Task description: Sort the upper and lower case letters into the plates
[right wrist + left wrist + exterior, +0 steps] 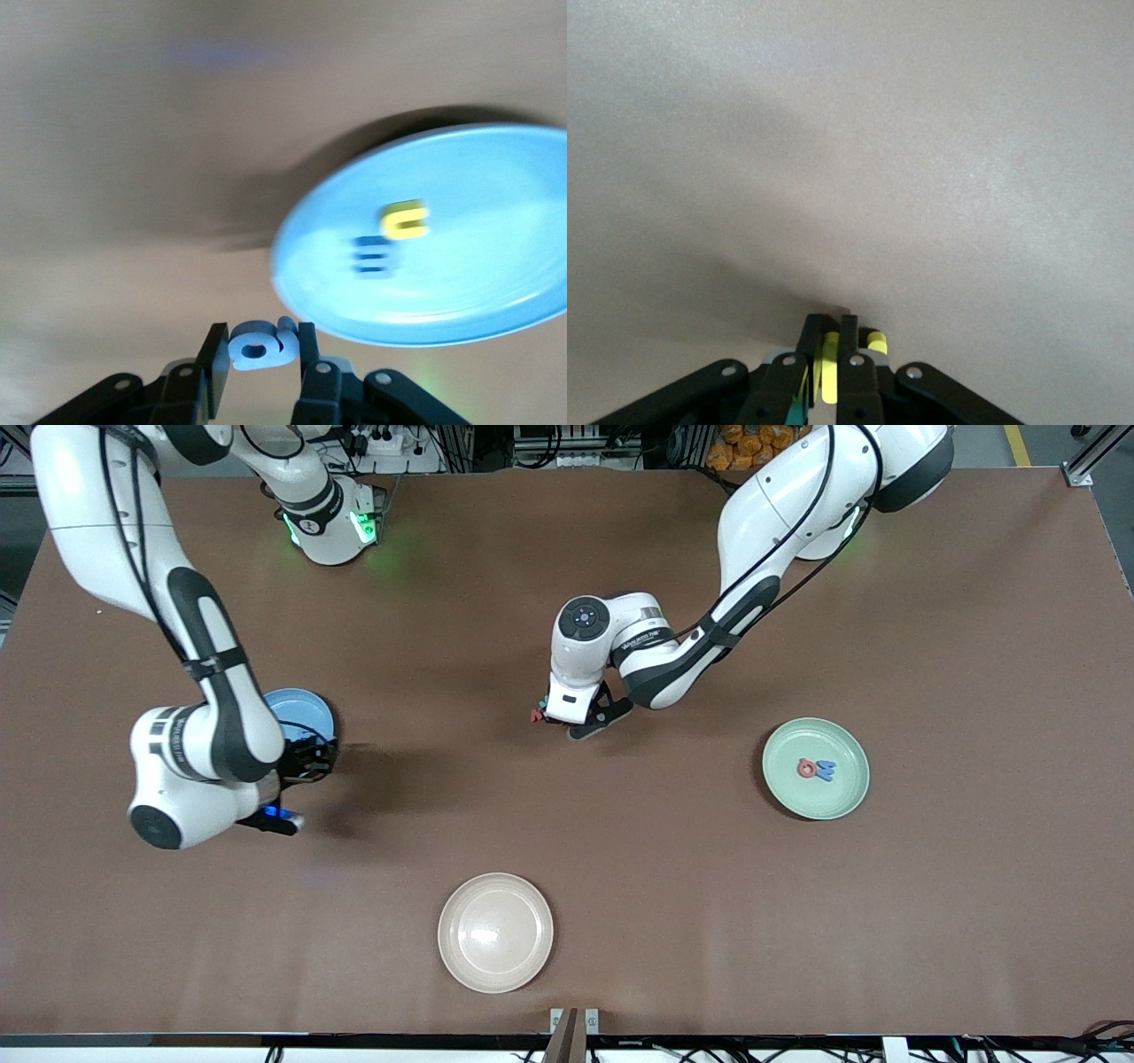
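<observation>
My left gripper (pixel 569 721) is low over the middle of the table. In the left wrist view it (pixel 831 324) is shut on a yellow letter (pixel 831 372). A second yellow piece (pixel 875 340) and a teal piece (pixel 794 413) show beside its fingers. A red letter (pixel 536 715) lies beside it. My right gripper (pixel 308 760) is at the blue plate's (pixel 306 710) rim, shut on a blue letter (pixel 260 345). The blue plate (pixel 496 301) holds a yellow letter (pixel 404 221) and a blue letter (pixel 372 256). The mint green plate (pixel 842 802) holds a red-pink letter (pixel 807 768) and a blue letter (pixel 827 770).
A cream-beige plate (pixel 495 932) sits nearest the front camera, at the table's middle, with nothing in it. The right arm's elbow (pixel 190 762) hangs over part of the blue plate.
</observation>
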